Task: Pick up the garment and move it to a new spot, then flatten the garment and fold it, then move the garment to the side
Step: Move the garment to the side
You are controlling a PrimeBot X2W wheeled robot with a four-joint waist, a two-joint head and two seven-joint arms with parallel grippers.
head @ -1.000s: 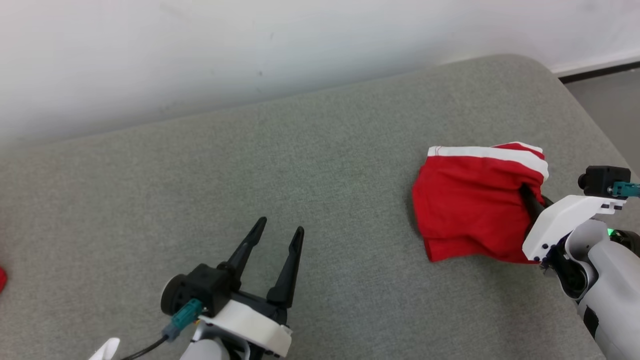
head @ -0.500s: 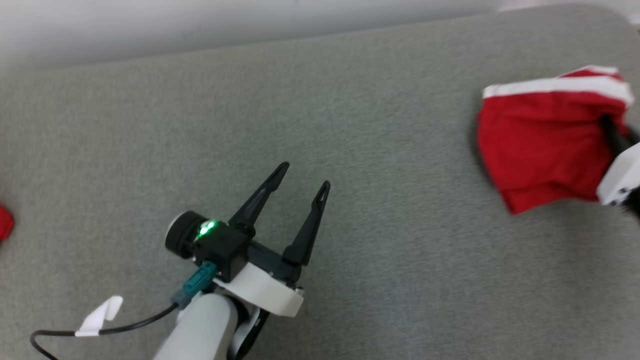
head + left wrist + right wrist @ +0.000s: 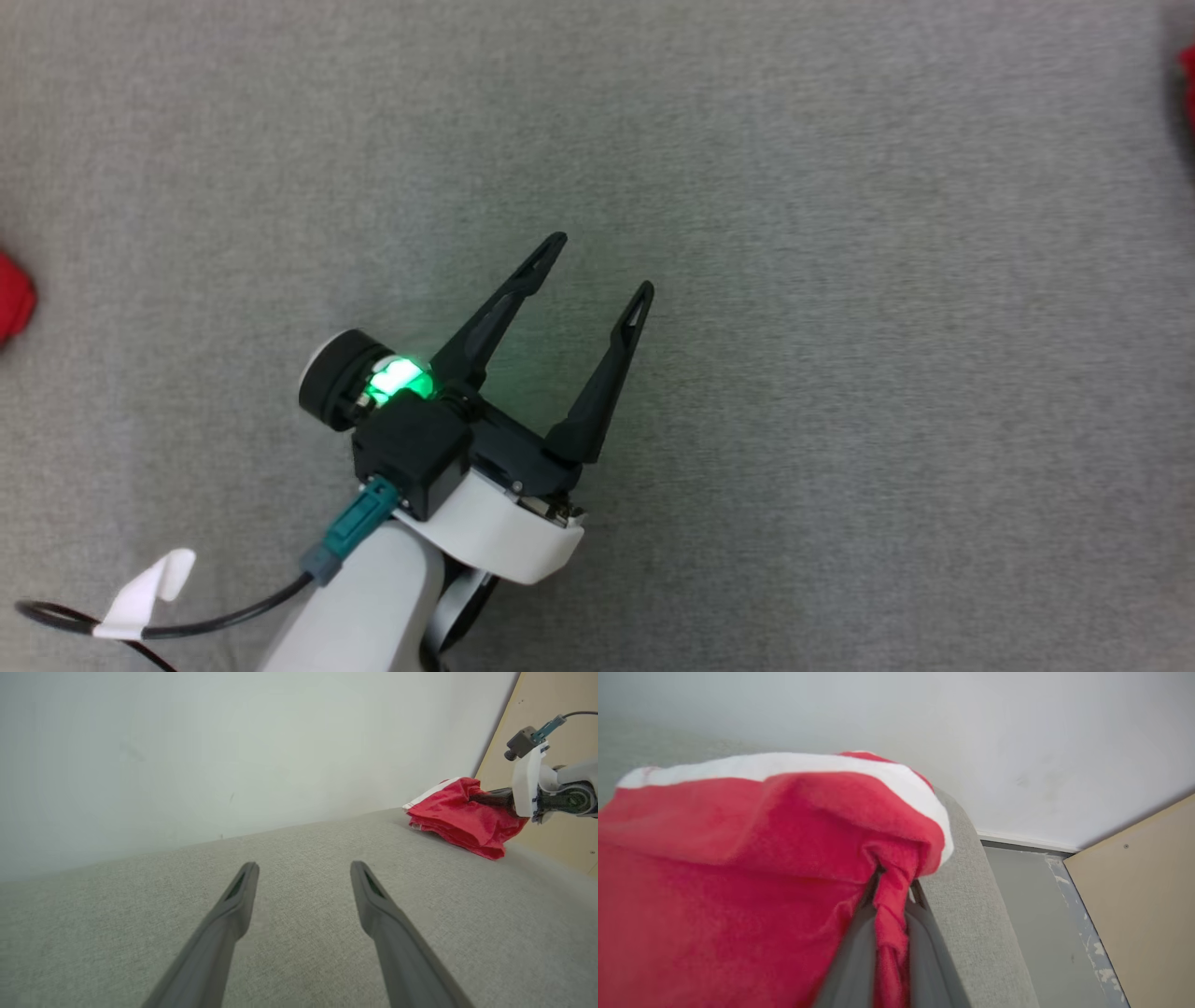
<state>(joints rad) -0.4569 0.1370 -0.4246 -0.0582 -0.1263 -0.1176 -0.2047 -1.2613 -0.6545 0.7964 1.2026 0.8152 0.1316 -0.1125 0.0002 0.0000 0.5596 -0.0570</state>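
The garment is a folded red piece with a white band, lying near the far right end of the grey cushioned surface. My right gripper is shut on a pinch of its red cloth. The left wrist view shows the garment far to the right, with the right gripper's dark fingers buried in it. My left gripper hovers open over bare grey fabric, nothing between its fingers. A sliver of the garment shows at the head view's right edge.
A pale wall runs behind the surface. Beyond the rounded right end lie a grey floor and a tan board. Another red thing sits at the head view's left edge. A black cable with a white tag trails from my left arm.
The head camera has swung down and left, so the garment and right gripper have slid almost out of its right side. The left gripper stays open and looks larger in the picture.
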